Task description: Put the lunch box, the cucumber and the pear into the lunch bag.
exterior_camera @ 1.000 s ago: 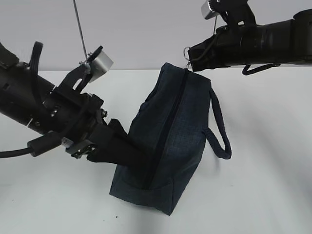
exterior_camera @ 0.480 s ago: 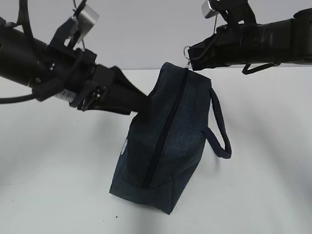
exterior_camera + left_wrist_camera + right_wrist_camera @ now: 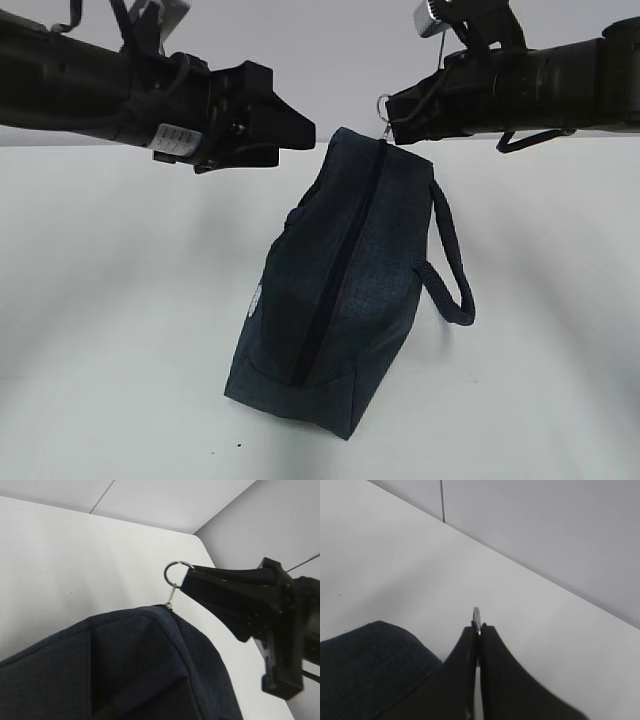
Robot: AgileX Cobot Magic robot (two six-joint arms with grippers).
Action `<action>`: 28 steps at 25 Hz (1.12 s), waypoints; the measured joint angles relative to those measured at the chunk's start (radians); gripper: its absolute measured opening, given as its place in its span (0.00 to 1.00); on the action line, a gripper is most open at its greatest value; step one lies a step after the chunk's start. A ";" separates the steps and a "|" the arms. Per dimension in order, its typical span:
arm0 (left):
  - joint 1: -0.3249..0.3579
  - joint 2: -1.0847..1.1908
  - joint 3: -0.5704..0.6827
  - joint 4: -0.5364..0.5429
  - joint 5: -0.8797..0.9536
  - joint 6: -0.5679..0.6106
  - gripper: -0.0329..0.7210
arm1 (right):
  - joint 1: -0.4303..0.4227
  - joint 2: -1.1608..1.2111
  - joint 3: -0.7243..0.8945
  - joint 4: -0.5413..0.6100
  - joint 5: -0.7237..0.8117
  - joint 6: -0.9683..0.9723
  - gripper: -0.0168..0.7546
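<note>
Since the earlier frame your left gripper (image 3: 300, 135) has come up off the side of the lunch bag (image 3: 340, 290) and now hangs level in the air, just left of the bag's top corner and clear of the fabric. Its jaws stand partly open, though its tip shows only as a dark wedge; it holds nothing that can be seen.

Moving right, the bag stands tilted on the white table (image 3: 120, 330), its lower end resting near the front edge and its upper end lifted by the silver ring pull (image 3: 176, 574). Its black zipper (image 3: 335, 280) runs closed along the whole visible length, and the padded handle (image 3: 452, 265) droops on the right side. Your right gripper (image 3: 395, 112) is clamped shut on that ring, as its own wrist view shows.

By my reading, you are at the opening step: the bag is not yet unzipped and nothing appears packed. Unzipping and all three loads look to remain.

Count: one lunch bag, one ring pull, one handle, two grippers. No lunch box, cucumber or pear shows in any view.
</note>
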 joint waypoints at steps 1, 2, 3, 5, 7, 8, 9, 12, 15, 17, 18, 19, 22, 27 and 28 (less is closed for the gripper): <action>0.000 0.021 -0.012 -0.001 -0.001 0.000 0.54 | 0.000 0.000 0.000 0.000 0.000 0.001 0.03; 0.000 0.038 -0.024 -0.002 -0.002 0.000 0.53 | 0.000 0.000 0.000 0.000 0.000 0.001 0.03; 0.000 0.057 -0.039 -0.005 -0.002 0.000 0.53 | 0.000 0.000 0.000 0.000 0.000 0.001 0.03; 0.000 0.087 -0.071 -0.012 -0.002 0.001 0.53 | 0.000 0.000 0.000 0.000 0.000 0.002 0.03; 0.000 0.107 -0.101 -0.016 -0.001 0.001 0.52 | 0.000 0.000 0.000 0.000 0.000 0.002 0.03; 0.000 0.118 -0.119 -0.019 0.003 0.001 0.52 | 0.000 0.000 0.000 0.000 0.000 0.002 0.03; 0.000 0.127 -0.134 -0.020 0.010 0.001 0.52 | 0.000 0.000 0.000 0.000 0.000 0.002 0.03; -0.013 0.163 -0.184 -0.021 0.019 0.002 0.52 | 0.000 0.000 0.000 0.000 0.000 0.002 0.03; -0.034 0.201 -0.222 -0.005 0.022 0.005 0.52 | 0.000 0.000 0.000 0.000 0.000 0.002 0.03; -0.044 0.226 -0.241 0.007 0.018 0.005 0.52 | 0.000 0.000 0.000 0.000 0.000 0.002 0.03; -0.046 0.240 -0.247 0.010 0.011 0.007 0.52 | 0.000 0.000 0.000 0.000 0.000 0.002 0.03; -0.048 0.251 -0.250 0.011 0.004 0.007 0.52 | 0.000 0.000 0.000 0.000 0.000 0.002 0.03; -0.048 0.267 -0.258 0.011 0.000 0.007 0.50 | 0.000 0.000 0.000 0.000 0.000 0.003 0.03; -0.048 0.270 -0.262 0.015 -0.001 0.007 0.30 | -0.002 0.000 0.000 0.000 0.000 0.003 0.03; -0.048 0.270 -0.262 0.024 -0.001 0.007 0.24 | -0.002 0.000 0.000 0.000 0.000 0.003 0.03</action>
